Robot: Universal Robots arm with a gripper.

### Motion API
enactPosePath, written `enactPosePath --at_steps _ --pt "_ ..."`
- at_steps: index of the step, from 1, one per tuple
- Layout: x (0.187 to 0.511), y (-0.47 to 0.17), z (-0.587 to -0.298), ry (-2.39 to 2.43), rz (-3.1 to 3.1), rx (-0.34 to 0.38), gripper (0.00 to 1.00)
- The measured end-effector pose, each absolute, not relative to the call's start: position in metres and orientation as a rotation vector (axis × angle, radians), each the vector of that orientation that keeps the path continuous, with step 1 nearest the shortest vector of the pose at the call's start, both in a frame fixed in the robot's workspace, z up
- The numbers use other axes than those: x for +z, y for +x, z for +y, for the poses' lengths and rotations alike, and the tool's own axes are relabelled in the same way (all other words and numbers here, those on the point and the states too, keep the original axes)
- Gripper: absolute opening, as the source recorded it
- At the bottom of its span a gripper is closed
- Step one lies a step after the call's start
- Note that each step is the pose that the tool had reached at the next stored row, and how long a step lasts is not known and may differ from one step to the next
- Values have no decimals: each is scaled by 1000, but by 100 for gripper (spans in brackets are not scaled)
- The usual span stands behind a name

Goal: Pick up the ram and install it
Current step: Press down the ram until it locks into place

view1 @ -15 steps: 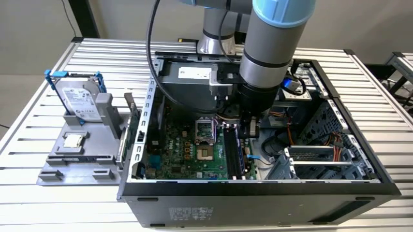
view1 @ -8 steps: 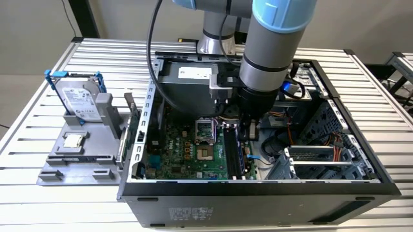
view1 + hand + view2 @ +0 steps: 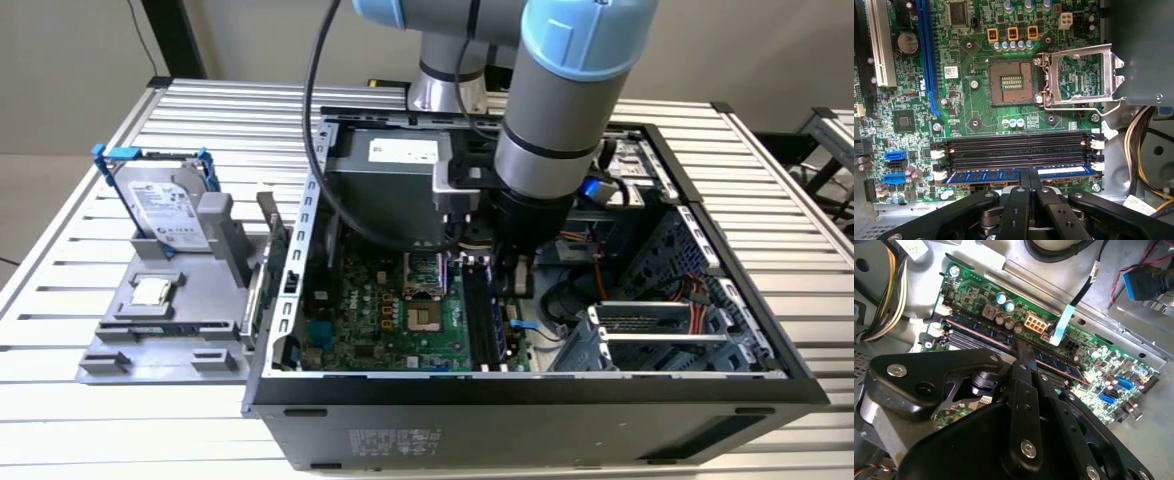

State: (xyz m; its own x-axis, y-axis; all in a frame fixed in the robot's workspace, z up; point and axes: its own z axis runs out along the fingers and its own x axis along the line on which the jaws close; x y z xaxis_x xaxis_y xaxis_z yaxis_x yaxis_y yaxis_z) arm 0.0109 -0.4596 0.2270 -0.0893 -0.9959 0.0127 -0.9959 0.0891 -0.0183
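The gripper (image 3: pixel 1028 176) is closed on the ram (image 3: pixel 1004 175), its fingertips pinching the stick's upper edge near mid-length. The ram stands edge-up in the memory slot nearest the gripper, in line with the empty black slots (image 3: pixel 1019 150) beyond it. The ram appears light, thin and rigid but fragile; it is best held by its long edges, clear of the chips. Farther on lies the open processor socket (image 3: pixel 1010 82). No print on the ram is legible. In the exterior view, a labelled hard drive (image 3: pixel 163 205) rests outside the case (image 3: pixel 534 400), on the worktop (image 3: pixel 80 250).
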Motion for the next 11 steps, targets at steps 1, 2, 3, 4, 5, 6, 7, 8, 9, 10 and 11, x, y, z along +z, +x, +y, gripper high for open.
enactPosePath --at_steps 1,2,3,4,5,6,7,8,9,10,11 --pt "226 11 -460 -2118 2316 -35 0" --pt "224 11 -460 -2119 2317 -35 0" --pt "223 11 -460 -2119 2317 -36 0" --pt "221 11 -460 -2119 2317 -36 0" --pt "219 11 -460 -2120 2317 -36 0" --pt "218 11 -460 -2119 2317 -37 0" --pt "217 11 -460 -2119 2317 -37 0" --pt "217 11 -460 -2120 2317 -37 0" --pt "217 11 -460 -2120 2317 -37 0" --pt "217 11 -460 -2119 2317 -36 0" --pt "217 11 -460 -2120 2318 -37 0"
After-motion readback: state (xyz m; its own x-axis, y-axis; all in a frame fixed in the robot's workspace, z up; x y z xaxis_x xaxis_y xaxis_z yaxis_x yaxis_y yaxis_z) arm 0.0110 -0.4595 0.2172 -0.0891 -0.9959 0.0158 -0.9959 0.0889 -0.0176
